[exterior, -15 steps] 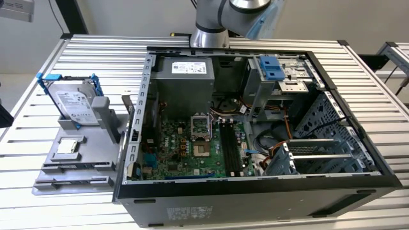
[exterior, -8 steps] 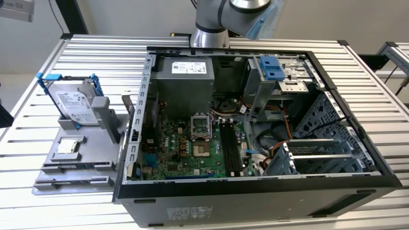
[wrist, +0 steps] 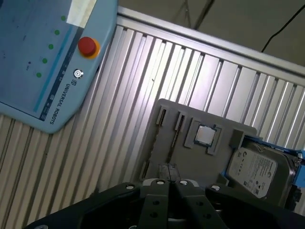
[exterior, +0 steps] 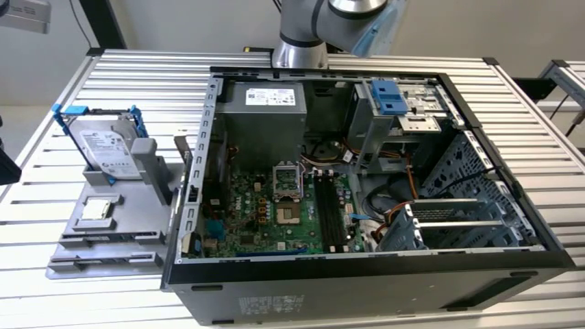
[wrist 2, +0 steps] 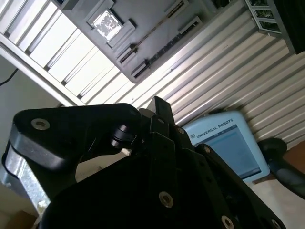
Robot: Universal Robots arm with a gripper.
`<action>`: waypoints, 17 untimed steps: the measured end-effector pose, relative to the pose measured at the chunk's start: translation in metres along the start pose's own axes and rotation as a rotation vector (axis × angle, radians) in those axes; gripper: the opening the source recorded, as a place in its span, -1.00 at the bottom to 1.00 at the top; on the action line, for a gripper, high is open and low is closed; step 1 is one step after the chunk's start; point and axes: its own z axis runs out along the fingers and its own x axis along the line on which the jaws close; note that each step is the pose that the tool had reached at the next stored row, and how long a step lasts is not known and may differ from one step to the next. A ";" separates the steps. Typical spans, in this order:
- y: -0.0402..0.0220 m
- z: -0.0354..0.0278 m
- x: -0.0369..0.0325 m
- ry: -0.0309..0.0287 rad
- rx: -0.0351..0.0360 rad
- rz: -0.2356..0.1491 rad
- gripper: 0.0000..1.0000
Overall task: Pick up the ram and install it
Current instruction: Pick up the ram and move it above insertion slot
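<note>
Ram point(wrist: 172, 145): seated on edge in the gray holder point(wrist: 195, 160), in the rail next to the holder's processor chip point(wrist: 206, 135). In the second wrist view the ram point(wrist 2: 153, 33) likewise reads as a thin dark strip between two end clips, and its flat face cannot be seen. Its long axis runs across the holder's width, parallel to the holder's outer rail. In the exterior view those rails lie crosswise to the long black slots point(exterior: 331, 205) of the motherboard point(exterior: 260, 205), and both slots look unfilled. The exterior view also takes in the open computer case point(exterior: 512, 205), which stands just beside the holder on the exterior view's right, and the arm point(exterior: 306, 31), which rises at the case's far wall, well apart from the holder. Both wrist views look down on the holder and add a blue pendant point(wrist: 43, 62) lying on the slatted table point(exterior: 137, 75), away from the holder. The hard drive point(wrist: 255, 171) in blue brackets sits at the holder's end beyond the chip from the ram. The gripper point(wrist: 169, 183) hangs well above the holder with its fingers point(wrist 2: 159, 107) closed together, nothing between them and no part touched. In the first wrist view its tips line up near one end of the ram but stay clear of it.
</note>
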 end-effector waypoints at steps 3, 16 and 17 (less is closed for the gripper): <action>-0.0002 0.0046 0.0001 -0.0024 0.0009 0.055 -1.00; -0.0011 0.0217 0.0004 -0.0035 0.0076 0.234 -1.00; -0.0010 0.0218 0.0004 -0.0032 0.0084 0.234 -1.00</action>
